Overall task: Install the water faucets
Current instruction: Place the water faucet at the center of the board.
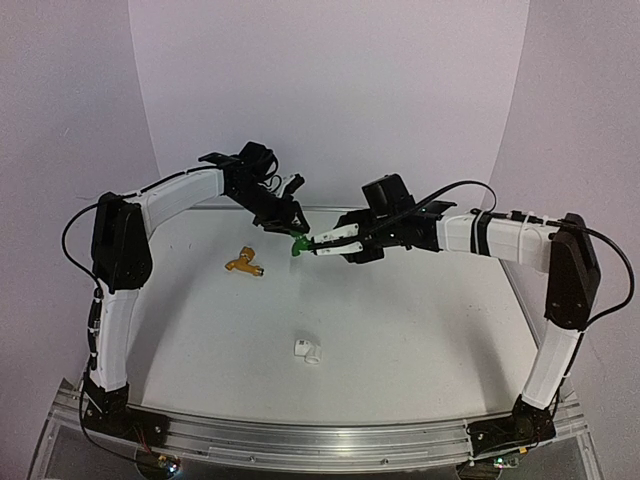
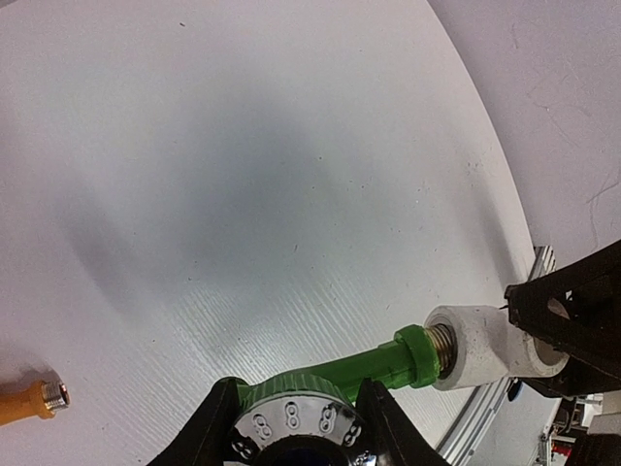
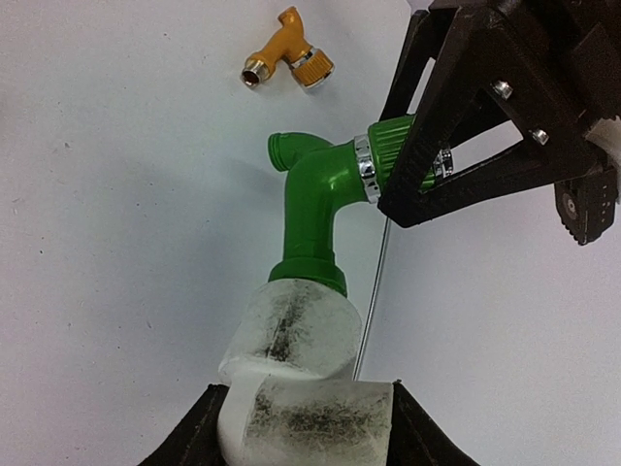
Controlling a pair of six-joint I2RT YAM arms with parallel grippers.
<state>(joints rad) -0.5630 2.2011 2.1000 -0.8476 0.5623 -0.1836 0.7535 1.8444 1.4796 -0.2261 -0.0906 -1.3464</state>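
The green faucet (image 1: 298,245) is held in the air between both grippers at the table's back middle. My left gripper (image 2: 296,427) is shut on its ribbed knob (image 2: 291,393). My right gripper (image 3: 306,427) is shut on a white elbow fitting (image 3: 296,379). The faucet's brass thread (image 2: 441,345) sits partly inside the fitting (image 2: 480,345); its green body (image 3: 315,209) rises from the fitting with the spout (image 3: 283,150) pointing toward the front. The orange-yellow faucet (image 1: 245,263) lies on the table to the left, also in the right wrist view (image 3: 289,53); its threaded end shows in the left wrist view (image 2: 39,398).
A second white fitting (image 1: 307,351) lies on the white table (image 1: 400,330) near the middle front. The aluminium rail (image 1: 320,440) runs along the near edge. White walls enclose the back and sides.
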